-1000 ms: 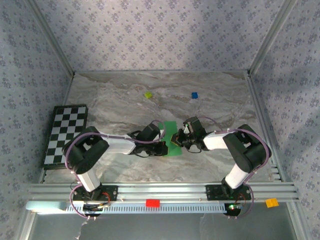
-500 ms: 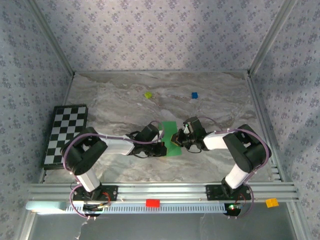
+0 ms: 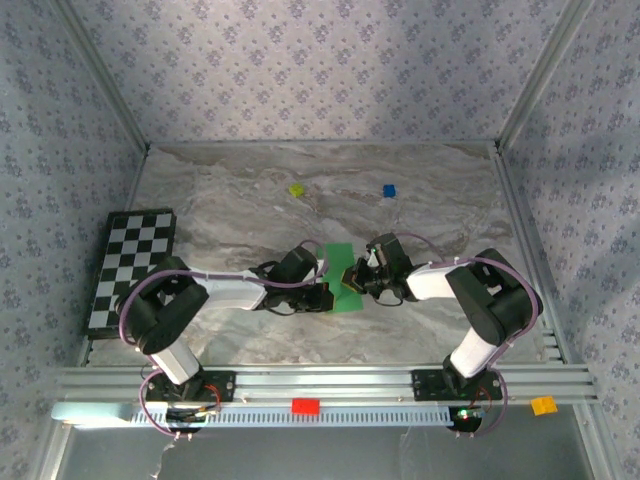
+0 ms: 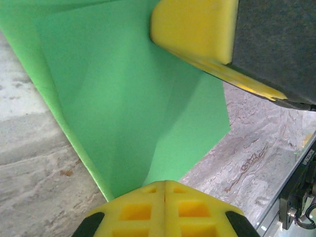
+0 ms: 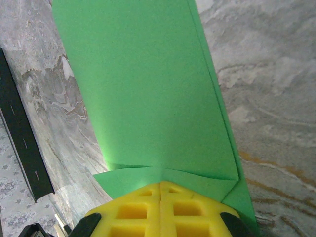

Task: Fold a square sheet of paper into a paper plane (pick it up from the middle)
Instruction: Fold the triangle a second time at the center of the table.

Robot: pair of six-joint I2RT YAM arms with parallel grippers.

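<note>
L gripper (image 4: 164,184), R gripper (image 5: 160,185) both clamped on green sheet (image 5: 143,89); far edges cut off.

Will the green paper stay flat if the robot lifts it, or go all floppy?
Probably floppy: the green paper buckles between the left pincer and right pincer pinching it. It looks thin, so likely very light and easy to tear. Its folded flaps might spring open once released.
</note>
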